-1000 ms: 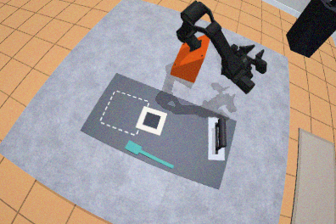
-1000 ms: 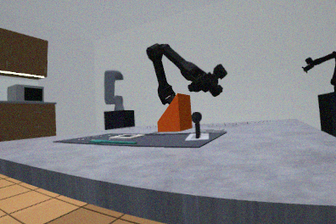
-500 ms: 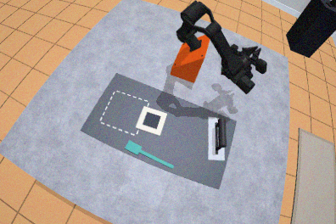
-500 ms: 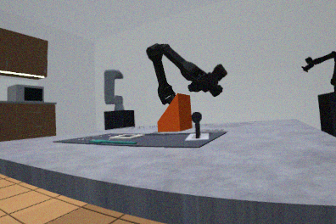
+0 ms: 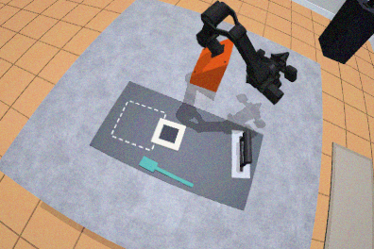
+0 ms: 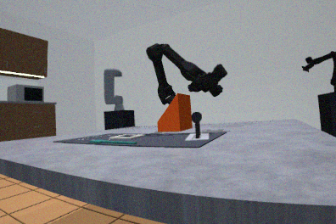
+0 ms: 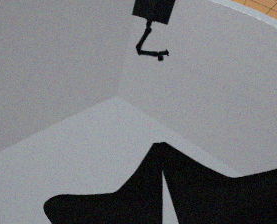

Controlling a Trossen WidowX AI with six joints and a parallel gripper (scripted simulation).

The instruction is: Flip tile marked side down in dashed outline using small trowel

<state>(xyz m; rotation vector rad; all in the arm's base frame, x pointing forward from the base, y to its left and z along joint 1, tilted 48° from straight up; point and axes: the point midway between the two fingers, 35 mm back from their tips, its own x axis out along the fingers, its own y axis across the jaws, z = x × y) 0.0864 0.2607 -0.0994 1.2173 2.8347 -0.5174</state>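
Observation:
My gripper (image 7: pixel 159 148) is shut and empty, with its fingertips meeting. It is high, back and right, far from the tile and tools. The tile (image 5: pixel 168 134) (image 6: pixel 126 137) lies flat on the mat (image 5: pixel 203 168) (image 6: pixel 170 142), its pale border and dark centre square facing up. It covers part of the dashed outline's (image 5: pixel 121 119) right side. A teal tool (image 5: pixel 173 175) (image 6: pixel 114 142) with a square blade and thin handle lies near the mat's front edge. A black-handled tool (image 5: pixel 246 148) (image 6: pixel 197 126) with a white plate rests at the mat's right end.
An orange wedge-shaped block (image 5: pixel 205 77) (image 6: pixel 179 115) stands behind the mat, beneath the arm's base. The arm (image 5: pixel 219 13) (image 6: pixel 159 52) rises above it and bends right. Black pedestals and other arms stand beyond the table (image 5: pixel 85 175) (image 6: pixel 238 170).

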